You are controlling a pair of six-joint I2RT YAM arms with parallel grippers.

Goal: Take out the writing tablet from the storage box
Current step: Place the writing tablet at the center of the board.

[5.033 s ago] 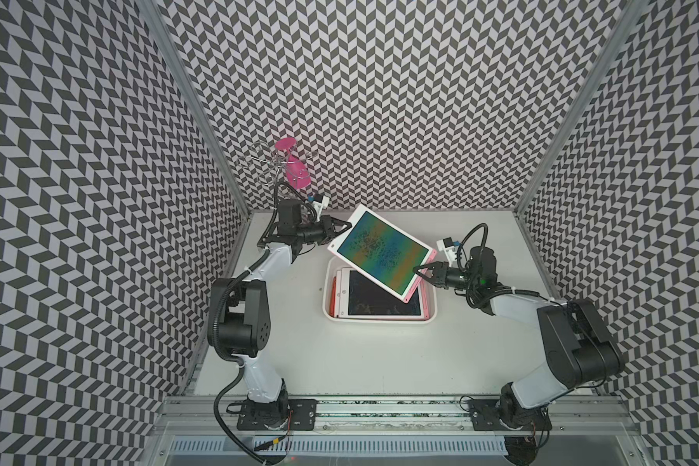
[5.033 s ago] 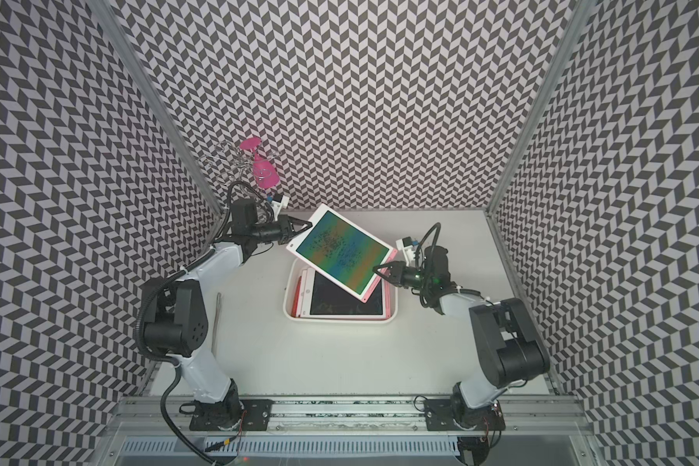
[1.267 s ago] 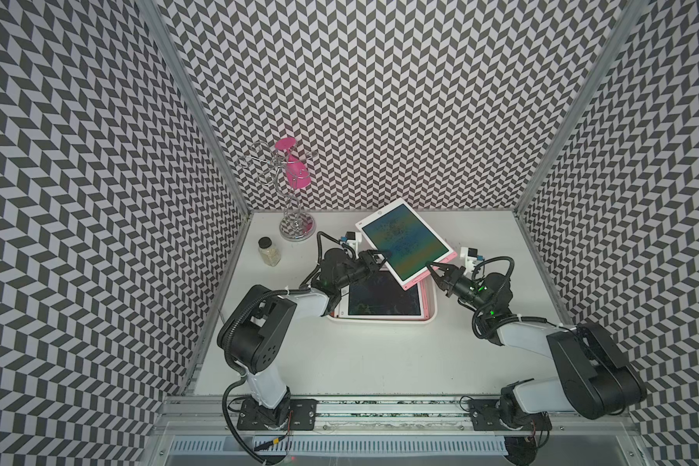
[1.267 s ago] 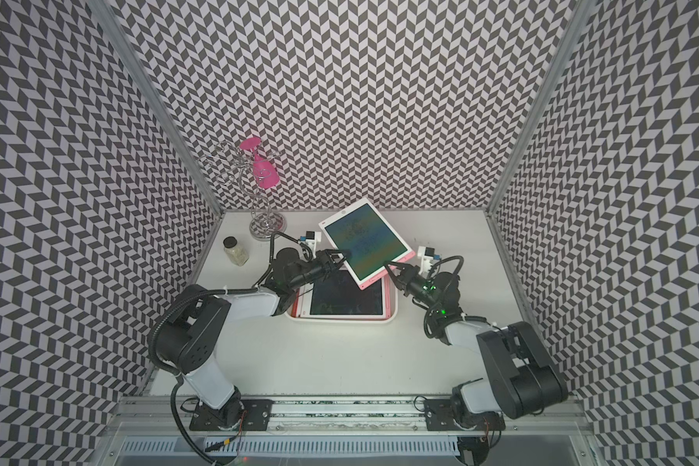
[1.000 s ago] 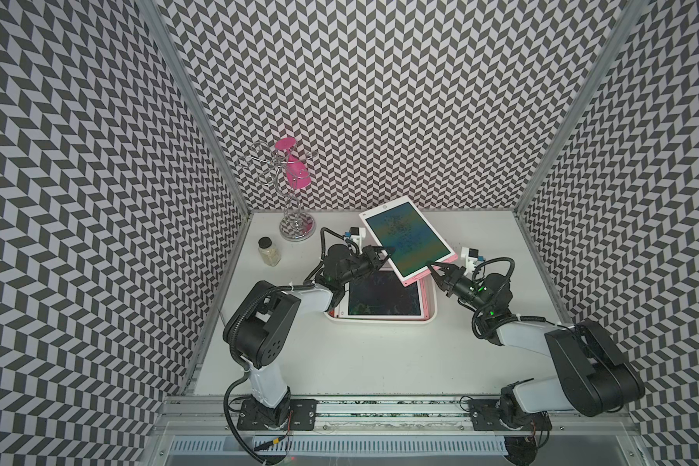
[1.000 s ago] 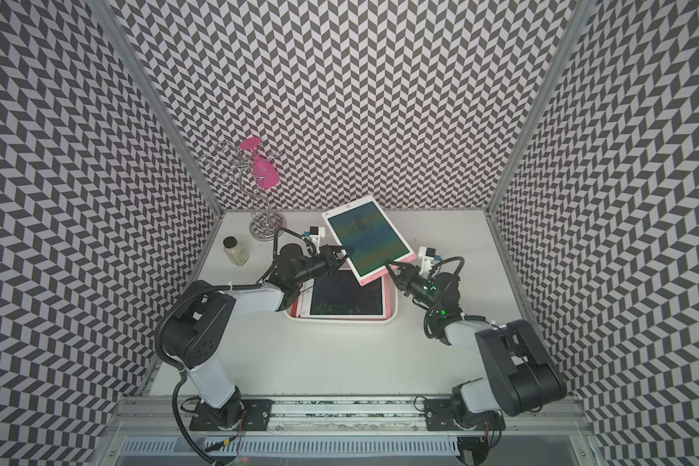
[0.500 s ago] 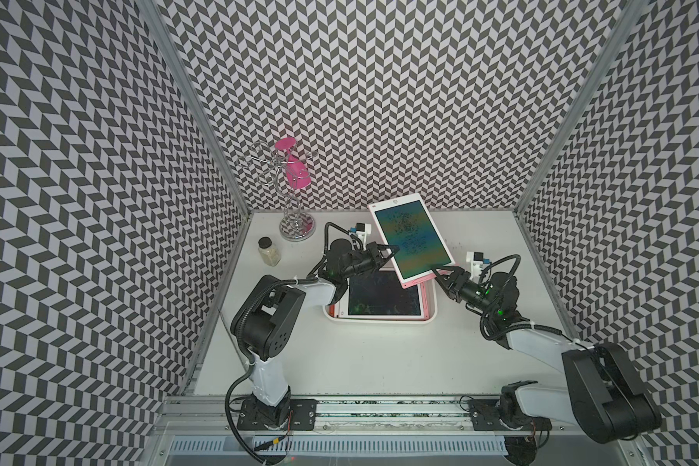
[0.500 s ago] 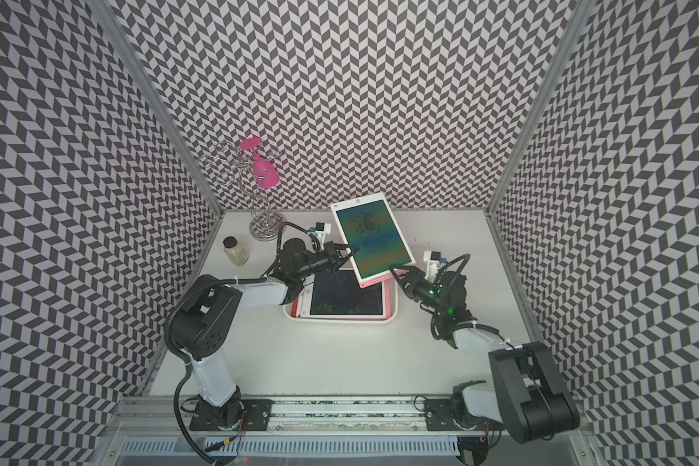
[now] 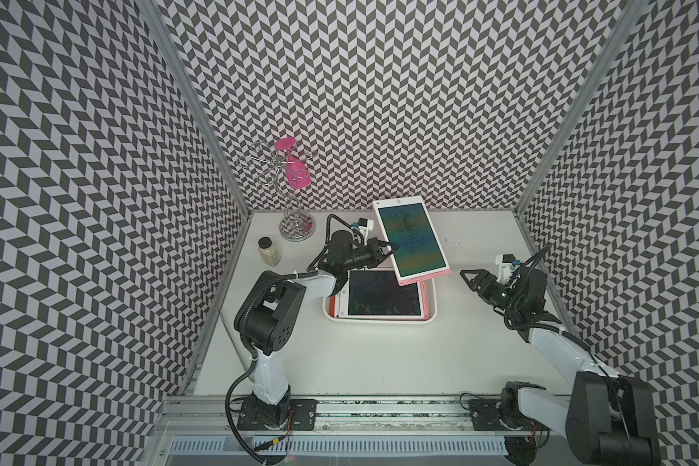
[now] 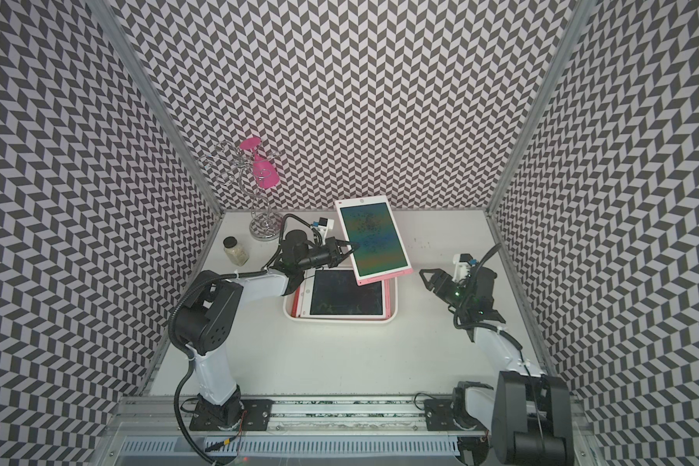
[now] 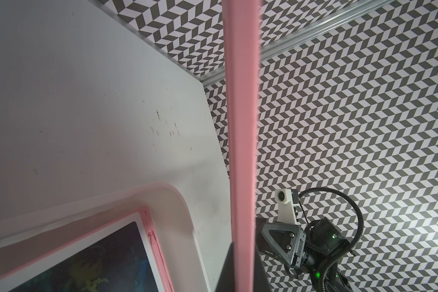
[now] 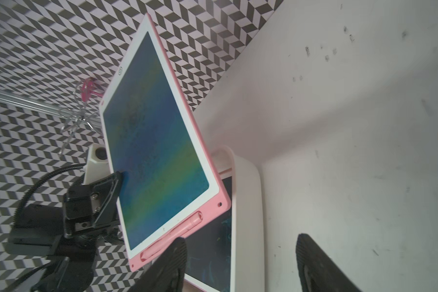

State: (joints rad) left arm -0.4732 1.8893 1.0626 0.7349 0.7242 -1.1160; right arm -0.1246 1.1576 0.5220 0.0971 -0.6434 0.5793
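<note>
The tablet (image 9: 410, 242) (image 10: 374, 240) is out of the box (image 9: 380, 329) (image 10: 340, 320) and hangs in the air, tilted, with its screen facing up. Its lower short edge is over the box's far right corner, and the rest reaches out over the bench (image 9: 380, 371) towards the back wall. It has a pink back, a white front frame and a blue-green screen. In the right wrist view (image 12: 152, 151), a pink stylus (image 12: 172, 235) sits in a slot along the lower short edge.

The left jaws are clamped on the tablet's long left edge, about halfway along. One finger (image 12: 111, 184) lies over the edge of the screen. In the left wrist view, the pink edge (image 11: 242, 126) runs straight out from between the jaws.

The right jaws stand wide and hold nothing. In both top views they are to the right of the box, apart from the tablet and pointing towards it.

A second tablet (image 9: 380, 298) (image 10: 346, 298) lies flat in the box with its dark screen up. The box sits mid-bench. At the far left corner stand a wire rack (image 9: 297, 230), with a pink cup (image 9: 295, 177) hanging on it, and a small jar (image 9: 269, 252) just beside the rack.
</note>
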